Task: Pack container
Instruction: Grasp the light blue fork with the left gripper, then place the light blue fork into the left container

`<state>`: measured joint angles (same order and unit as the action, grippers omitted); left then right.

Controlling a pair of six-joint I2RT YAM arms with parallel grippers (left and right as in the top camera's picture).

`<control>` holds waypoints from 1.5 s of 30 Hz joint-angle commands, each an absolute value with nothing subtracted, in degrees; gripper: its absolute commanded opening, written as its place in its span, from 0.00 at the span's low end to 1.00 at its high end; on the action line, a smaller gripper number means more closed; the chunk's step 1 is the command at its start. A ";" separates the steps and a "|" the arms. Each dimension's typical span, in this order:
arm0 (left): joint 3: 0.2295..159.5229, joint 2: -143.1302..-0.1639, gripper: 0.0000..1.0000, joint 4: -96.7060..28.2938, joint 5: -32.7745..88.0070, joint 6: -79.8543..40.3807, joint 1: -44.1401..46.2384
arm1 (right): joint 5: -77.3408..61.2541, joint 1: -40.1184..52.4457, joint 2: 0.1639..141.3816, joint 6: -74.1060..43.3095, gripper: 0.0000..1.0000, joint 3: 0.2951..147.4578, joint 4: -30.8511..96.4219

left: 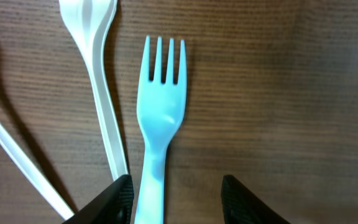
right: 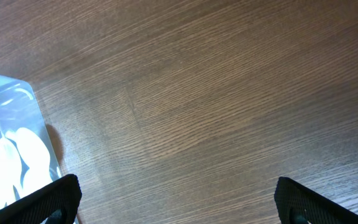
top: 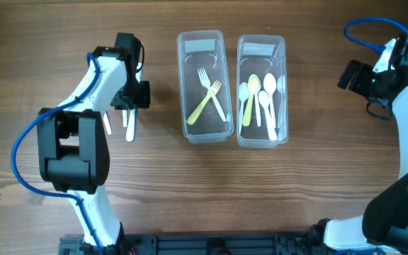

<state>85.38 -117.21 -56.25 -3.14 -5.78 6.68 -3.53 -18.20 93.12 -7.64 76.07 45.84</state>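
Note:
A light blue fork lies flat on the wooden table with its tines pointing away from my left gripper. The jaws are open around its handle, which sits close to the left finger. In the overhead view this gripper hangs over loose utensils left of the containers. A clear container holds yellow and white forks. A second clear container holds several spoons. My right gripper is open and empty over bare table at the far right.
A white utensil lies just left of the blue fork, and another white handle crosses the lower left. The corner of the spoon container shows at the left edge of the right wrist view.

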 commanded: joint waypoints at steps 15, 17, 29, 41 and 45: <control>76.01 -117.45 0.18 -47.99 -2.61 -4.67 4.99 | -2.96 -18.20 93.67 -7.64 1.00 75.44 45.69; 76.05 -117.43 0.09 -48.42 -2.63 -4.67 4.97 | -2.96 -18.20 93.67 -7.66 1.00 75.44 45.69; 103.79 -104.88 0.04 -67.51 2.35 -7.75 14.98 | -2.96 -18.20 93.67 -7.66 1.00 75.44 45.69; 104.09 -117.56 0.08 -55.86 2.09 -26.04 32.14 | -2.96 -18.20 93.67 -7.66 1.00 75.44 45.69; 104.09 -120.79 0.11 -54.41 1.85 -25.98 31.94 | -2.96 -18.20 93.67 -7.66 1.00 75.44 45.69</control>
